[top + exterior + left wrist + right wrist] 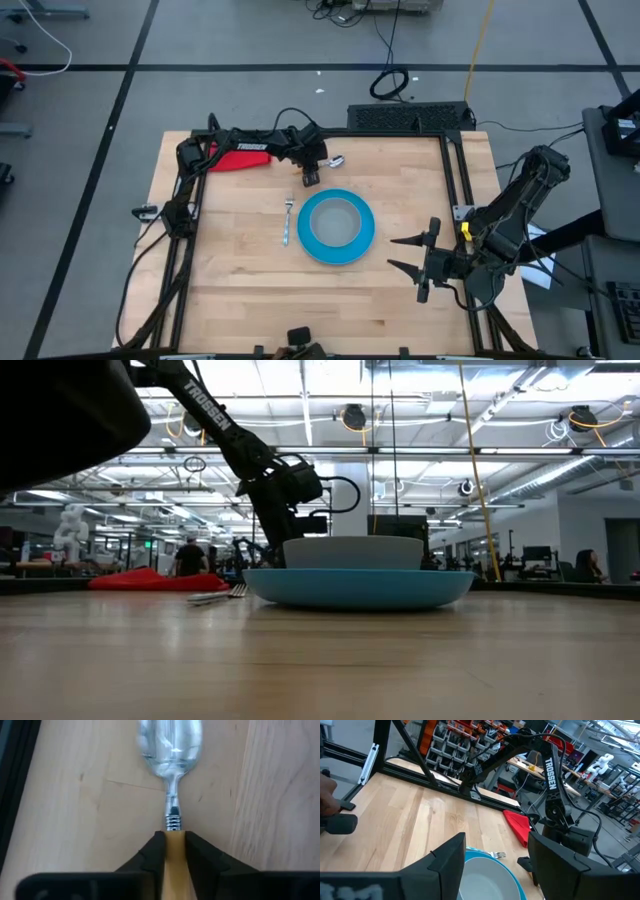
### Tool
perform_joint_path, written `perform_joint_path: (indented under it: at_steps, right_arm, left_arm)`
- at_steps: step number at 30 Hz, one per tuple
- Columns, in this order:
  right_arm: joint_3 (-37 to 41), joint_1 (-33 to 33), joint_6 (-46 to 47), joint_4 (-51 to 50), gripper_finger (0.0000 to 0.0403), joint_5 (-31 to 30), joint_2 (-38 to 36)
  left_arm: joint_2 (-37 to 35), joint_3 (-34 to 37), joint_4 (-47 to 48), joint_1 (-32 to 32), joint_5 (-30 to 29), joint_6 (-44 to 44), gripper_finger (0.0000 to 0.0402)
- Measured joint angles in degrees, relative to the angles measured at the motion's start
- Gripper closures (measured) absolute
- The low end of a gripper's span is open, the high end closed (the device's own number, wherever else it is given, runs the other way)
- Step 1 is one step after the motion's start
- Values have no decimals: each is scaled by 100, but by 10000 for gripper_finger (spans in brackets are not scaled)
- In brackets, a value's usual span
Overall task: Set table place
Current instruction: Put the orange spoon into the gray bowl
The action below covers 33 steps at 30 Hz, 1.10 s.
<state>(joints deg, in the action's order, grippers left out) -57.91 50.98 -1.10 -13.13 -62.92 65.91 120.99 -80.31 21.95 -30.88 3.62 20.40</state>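
Note:
A bright-blue plate [337, 250] lies near the middle of the table [230, 300] with a grey bowl [335, 220] standing in it. They also show in the low view, the plate [355, 588] under the bowl [352, 552]. A fork [288, 222] lies on the wood just left of the plate. My left gripper [310, 172] is beyond the plate's far side and is shut on a spoon [170, 750], whose bowl [335, 160] points toward the table's right. My right gripper [400, 254] is open and empty, right of the plate, above the table. My left gripper pinches the spoon's orange handle [174, 840] between its two fingers [152, 852], right behind the ribbed silver neck. The fingers point steeply down across the spoon's handle, and the spoon's bowl sticks out ahead of them. I cannot tell whether the spoon rests on the wood or hangs just above it.
A red cloth [240, 158] lies at the table's far left, under my left arm. Black frame rails [455, 180] run along the table's edges. Bare wood lies on the near side of the plate and to its left. The right wrist view shows the fork's tines [497, 854] beside the plate.

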Motion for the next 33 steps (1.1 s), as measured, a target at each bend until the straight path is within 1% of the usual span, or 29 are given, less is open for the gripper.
perform_joint_path:
  at_steps: [2,4,11,15,33]
  right_arm:
    - [0,0,0,0,200,0,0]
    - [0,0,0,0,200,0,0]
    - [0,0,0,0,200,0,0]
    - [0,0,0,0,200,0,0]
    - [0,0,0,-2,200,-2,0]
  left_arm:
    - [0,0,6,1,-12,-16,351]
    - [2,0,6,-1,-37,-56,358]
    - [4,1,36,36,-126,-59,351]
    - [-32,8,67,38,-149,-63,353]
    - [-471,28,527,190,-175,-63,348]
